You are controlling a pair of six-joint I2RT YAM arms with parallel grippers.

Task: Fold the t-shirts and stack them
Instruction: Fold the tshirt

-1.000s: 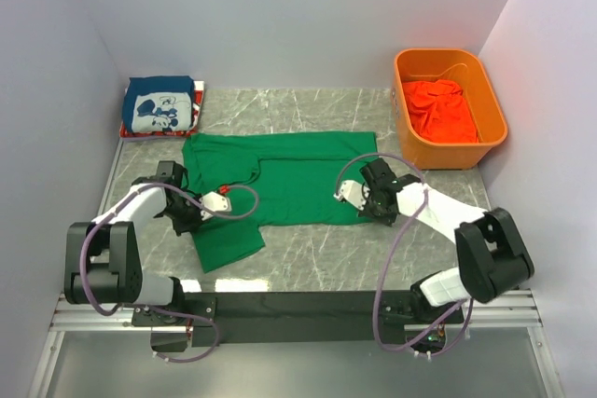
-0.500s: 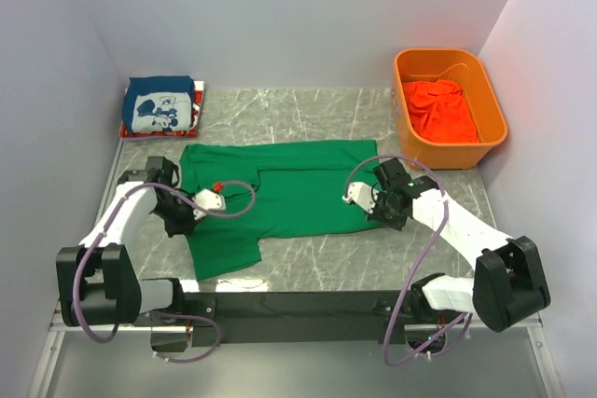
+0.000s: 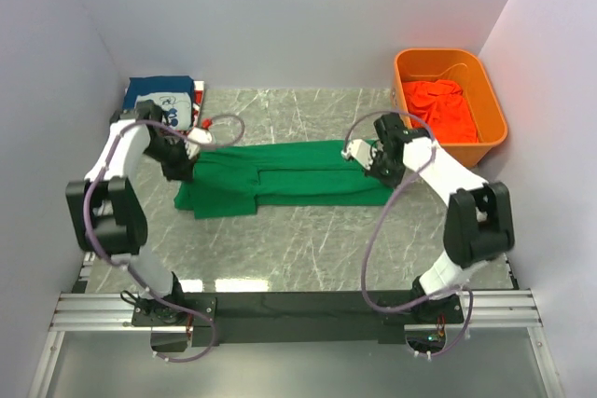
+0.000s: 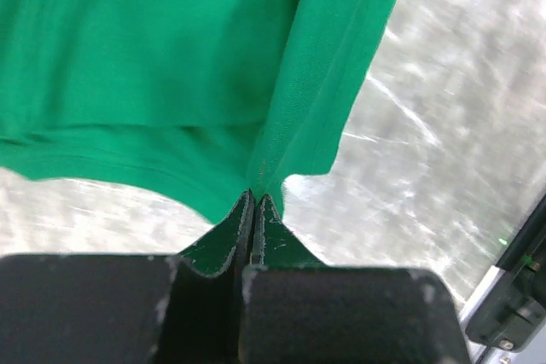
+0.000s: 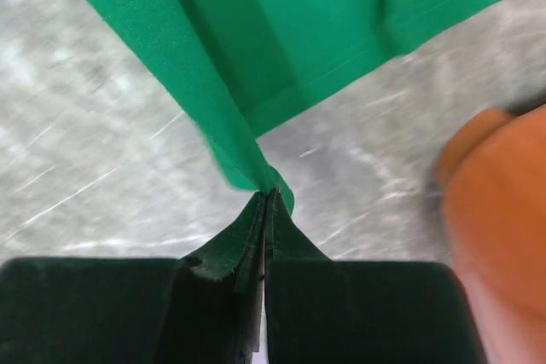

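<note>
The green t-shirt (image 3: 289,172) lies across the middle of the table as a narrow band, its near half lifted and carried toward the back. My left gripper (image 3: 184,166) is shut on the shirt's left edge; the wrist view shows green cloth (image 4: 171,57) pinched at the tips of the gripper (image 4: 253,199). At the shirt's right end my right gripper (image 3: 375,161) is shut on a twisted corner of cloth (image 5: 281,31), which sits between the tips of the gripper (image 5: 269,194). The folded dark blue t-shirt (image 3: 160,98) sits at the back left on a red one (image 3: 200,101).
An orange plastic bin (image 3: 452,152) stands at the back right with an orange-red t-shirt (image 3: 438,109) inside; its corner (image 5: 499,210) shows close to my right gripper. Grey walls enclose the marble tabletop (image 3: 308,249) on three sides.
Both grippers have moved away from the near edge toward the back, carrying the green shirt's near edge over itself. The shirt has narrowed from a spread shape to a band.
</note>
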